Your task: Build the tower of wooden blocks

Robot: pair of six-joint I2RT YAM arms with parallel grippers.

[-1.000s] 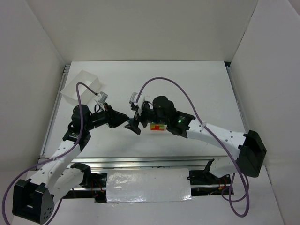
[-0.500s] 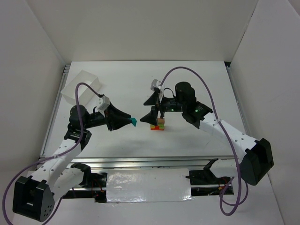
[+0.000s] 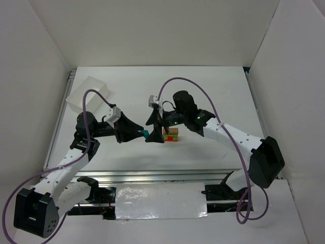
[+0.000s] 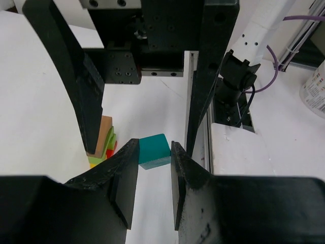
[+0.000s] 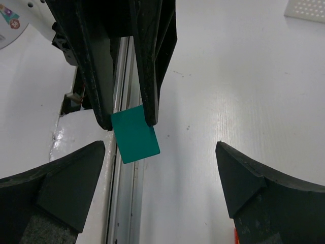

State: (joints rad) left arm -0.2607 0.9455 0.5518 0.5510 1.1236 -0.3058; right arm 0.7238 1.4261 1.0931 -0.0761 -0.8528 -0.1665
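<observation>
The small stack of painted blocks stands at mid table, tan on top over green, red and yellow; it also shows in the left wrist view. My left gripper is shut on a teal block, held just left of the stack. In the left wrist view the teal block sits between the fingertips of that gripper. My right gripper is open wide and empty, its fingers on either side of the teal block, facing the left gripper. The right gripper touches nothing.
A white rectangular box stands at the table's back left. The metal rail runs along the near edge of the table. White walls close in the back and both sides.
The right gripper has turned, and its open fingers now straddle the teal block. The left gripper still holds the block and has shifted slightly right.
</observation>
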